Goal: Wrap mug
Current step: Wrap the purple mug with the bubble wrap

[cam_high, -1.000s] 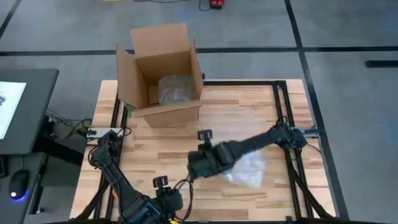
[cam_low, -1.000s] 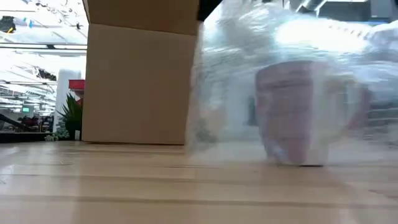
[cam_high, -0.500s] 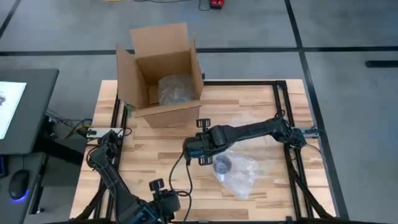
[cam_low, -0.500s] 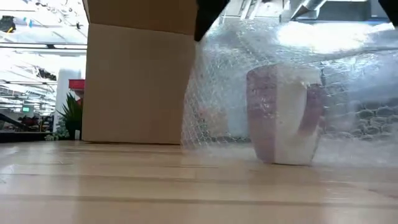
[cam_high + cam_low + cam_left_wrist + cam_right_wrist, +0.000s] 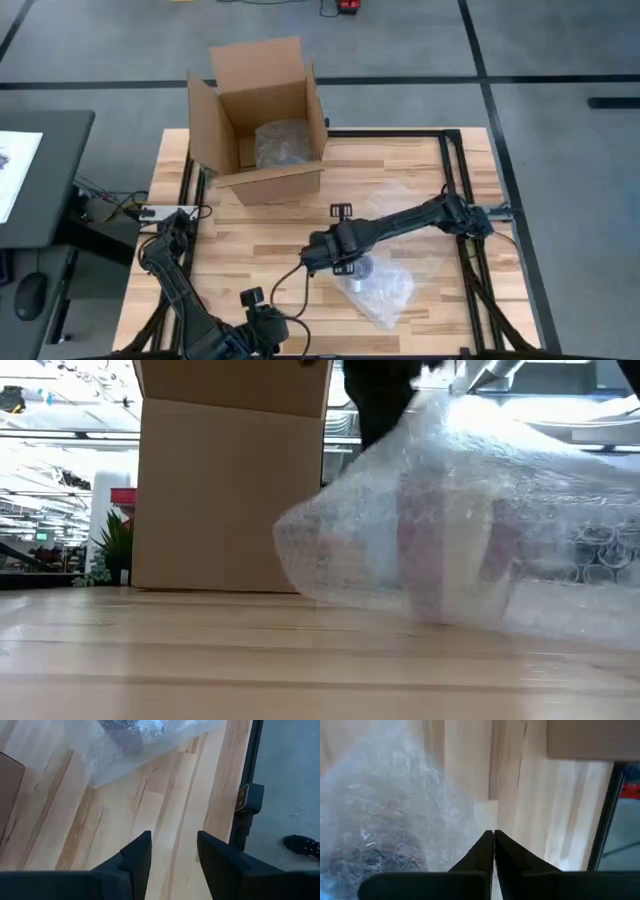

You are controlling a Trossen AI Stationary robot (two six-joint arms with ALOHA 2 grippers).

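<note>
A white and pinkish mug (image 5: 455,550) stands upright on the wooden table, right of centre (image 5: 362,268). A sheet of clear bubble wrap (image 5: 340,545) drapes over it and spreads on the table toward the near right (image 5: 392,292). My right gripper (image 5: 493,837) is just left of the mug (image 5: 336,262), shut on the wrap. My left gripper (image 5: 172,852) waits open at the table's near edge (image 5: 262,320), nothing between its fingers; the wrap (image 5: 135,745) lies ahead of it. My right gripper pinches an edge of the bubble wrap (image 5: 481,832) between its two shut fingers, coming from above. The sheet slopes down from the fingers over the mug's top and front; its loose left fold (image 5: 290,545) hangs a little above the table, and its right part rests on the wood.
An open cardboard box (image 5: 262,115) stands at the table's far left, with a bubble-wrapped bundle (image 5: 285,142) inside; it shows as a brown wall (image 5: 230,490) in the low view. Black frame rails (image 5: 470,250) run along the table's sides. Bare wood lies near and left of the mug.
My right gripper has carried the wrap's edge first toward the far left, then back toward the near edge and the mug, and lower. The wrap, which stood raised in front of the mug three seconds ago, is now folded over its top and front. The mug stays upright.
</note>
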